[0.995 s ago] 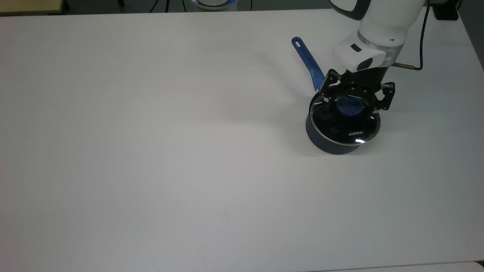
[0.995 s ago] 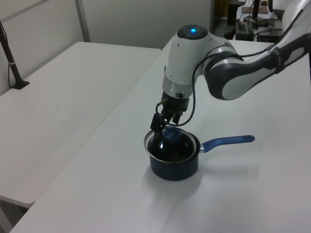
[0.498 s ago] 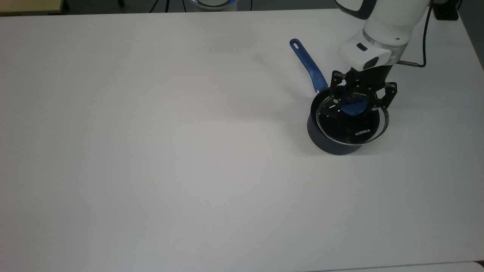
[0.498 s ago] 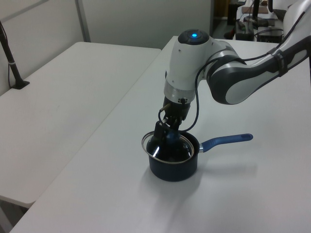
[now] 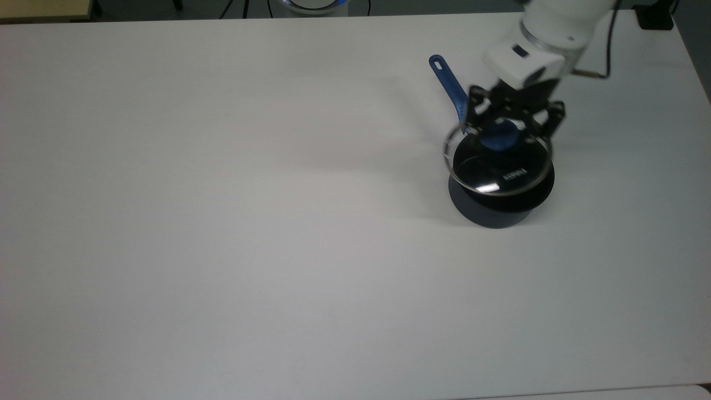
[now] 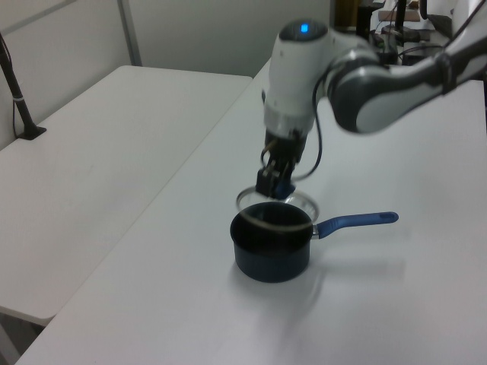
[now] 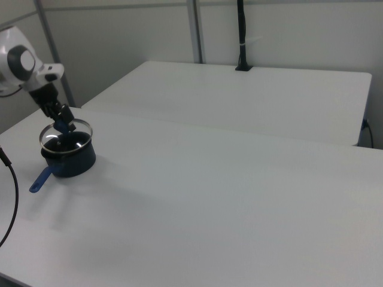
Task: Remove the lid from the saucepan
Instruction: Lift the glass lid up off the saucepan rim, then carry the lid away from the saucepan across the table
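The gripper (image 5: 502, 130) is closed on the blue knob (image 5: 498, 139) of the lid (image 5: 498, 166), one finger on each side of it in the top view. The lid hangs from that grip, just under the fingers. In the left view the lid (image 6: 278, 204) sits clear above the pan (image 6: 272, 247), tilted, with its far edge higher than the rim and its near edge close to it. The right view agrees: the glass disc (image 7: 66, 133) floats over the pan (image 7: 67, 156) rather than resting on it.

So the step in hand looks like the lift itself, with the lid freed from the rim but over the pot. I judge the task mostly done yet not finished. The next move calls for carrying the lid sideways, away from the pan and its handle (image 5: 451, 91), to bare table (image 5: 222, 222), then lowering it flat before letting go. The grip on a small round knob may let the disc swing, so a steady, level motion would suit.

Hard to make out: the fingertips blur into the knob in all three views, so how deep the hold is stays unclear. Whether the lid's near edge touches the rim cannot be told. The arm's upper part is cut off at the top view's edge.
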Motion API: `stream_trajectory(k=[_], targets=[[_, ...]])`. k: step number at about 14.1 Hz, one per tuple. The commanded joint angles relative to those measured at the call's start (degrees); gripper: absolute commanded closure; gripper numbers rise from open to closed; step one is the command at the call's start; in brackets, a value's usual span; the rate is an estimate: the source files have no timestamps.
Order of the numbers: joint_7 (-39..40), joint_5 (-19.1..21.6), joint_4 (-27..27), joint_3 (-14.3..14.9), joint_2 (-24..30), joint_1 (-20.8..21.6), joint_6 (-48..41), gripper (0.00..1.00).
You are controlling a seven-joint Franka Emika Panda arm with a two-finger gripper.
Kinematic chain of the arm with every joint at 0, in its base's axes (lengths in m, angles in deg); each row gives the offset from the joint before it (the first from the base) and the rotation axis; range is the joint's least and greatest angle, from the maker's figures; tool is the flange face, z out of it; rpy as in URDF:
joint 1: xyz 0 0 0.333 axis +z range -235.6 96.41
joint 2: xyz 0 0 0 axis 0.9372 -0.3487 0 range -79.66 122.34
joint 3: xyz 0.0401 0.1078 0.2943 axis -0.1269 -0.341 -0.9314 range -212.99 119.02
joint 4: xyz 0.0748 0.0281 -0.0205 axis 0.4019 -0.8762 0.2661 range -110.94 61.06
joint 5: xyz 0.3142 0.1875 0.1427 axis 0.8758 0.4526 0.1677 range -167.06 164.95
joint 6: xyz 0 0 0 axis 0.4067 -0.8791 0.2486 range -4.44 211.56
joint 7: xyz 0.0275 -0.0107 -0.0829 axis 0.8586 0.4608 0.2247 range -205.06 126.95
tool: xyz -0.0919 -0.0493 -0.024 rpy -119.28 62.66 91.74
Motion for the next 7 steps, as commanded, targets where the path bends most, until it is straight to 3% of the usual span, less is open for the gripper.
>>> stream_trajectory(k=[1, 5, 7], targets=[[14.28, 0.15, -5.85, -2.41, 9.23, -6.74, -7.25, 0.65], [34.57, -0.02, -13.49, -2.41, 15.65, -14.64, -12.62, 0.64], [42.78, 0.06, -18.94, -2.41, 18.29, -21.76, -11.49, 0.64]])
